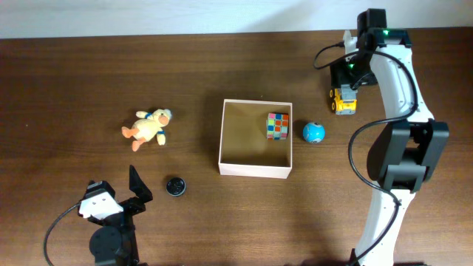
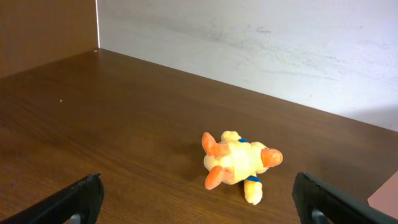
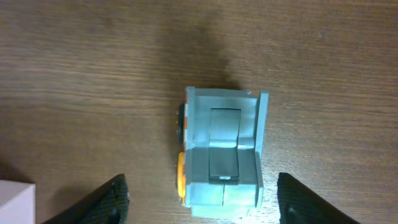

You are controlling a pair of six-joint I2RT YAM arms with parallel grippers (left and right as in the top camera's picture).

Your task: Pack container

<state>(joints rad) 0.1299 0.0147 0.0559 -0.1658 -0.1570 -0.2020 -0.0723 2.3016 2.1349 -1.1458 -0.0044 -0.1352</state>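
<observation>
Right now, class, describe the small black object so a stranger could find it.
Find the white box in the middle of the table. Left of its bottom corner in the overhead view lies a small round black object. Unlike the yellow-orange plush toy above it, it is dark.

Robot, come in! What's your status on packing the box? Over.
Left gripper: jaws wide, empty. Right gripper: jaws open over toy truck. Container holds colour cube. Nothing blocking it.

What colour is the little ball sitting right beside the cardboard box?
The ball is bright blue; the overhead view shows it best.
</observation>
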